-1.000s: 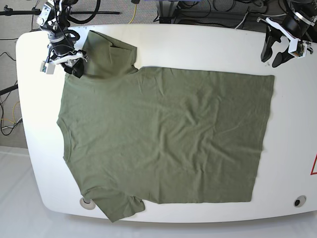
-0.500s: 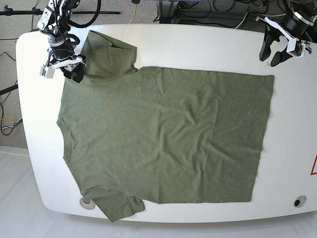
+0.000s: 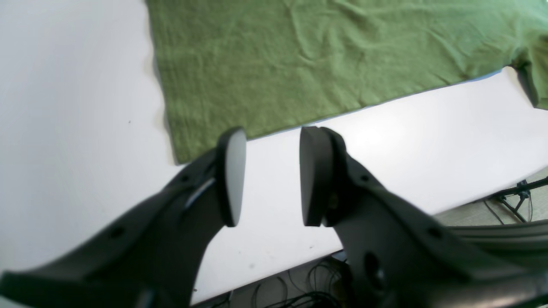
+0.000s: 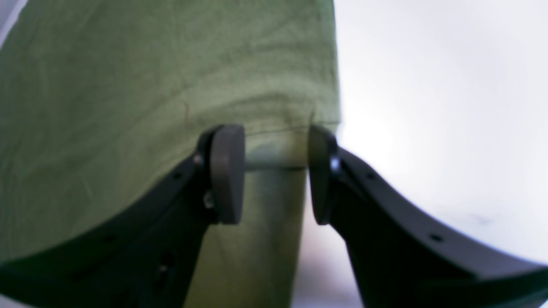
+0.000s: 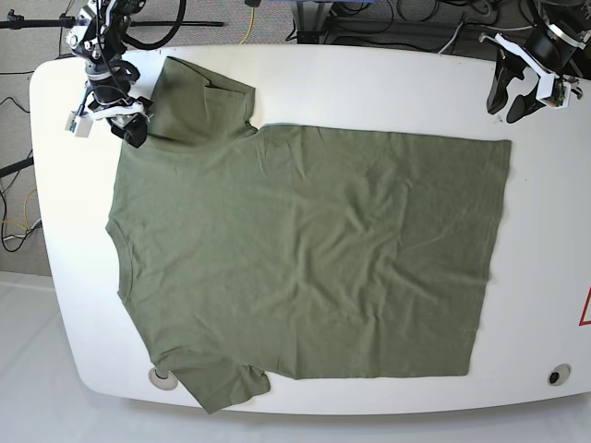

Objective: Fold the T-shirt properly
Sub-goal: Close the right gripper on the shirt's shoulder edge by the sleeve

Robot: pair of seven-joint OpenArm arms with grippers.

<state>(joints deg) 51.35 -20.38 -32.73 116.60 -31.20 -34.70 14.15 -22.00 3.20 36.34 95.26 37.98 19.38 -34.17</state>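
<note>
The olive-green T-shirt (image 5: 305, 249) lies spread flat on the white table (image 5: 369, 83), collar to the left and hem to the right. My right gripper (image 5: 132, 127) hovers at the far-left sleeve (image 5: 203, 101). In the right wrist view its jaws (image 4: 276, 171) stand apart, and a fold where the sleeve meets the body shows in the gap, not pinched. My left gripper (image 5: 508, 103) hangs open over bare table at the far right, just behind the hem's upper corner (image 5: 506, 144). The left wrist view shows the left gripper (image 3: 272, 171) empty, with the shirt's corner (image 3: 184, 149) just beyond the fingertips.
The table has rounded edges, with cables and stands on the floor behind it. Two round fittings sit near the front edge (image 5: 163, 377) (image 5: 558, 375). A red mark (image 5: 585, 309) shows at the right edge. The near sleeve (image 5: 226, 388) reaches the front edge.
My right gripper has shifted a little to the left beside the far sleeve. The left arm and the shirt have barely moved.
</note>
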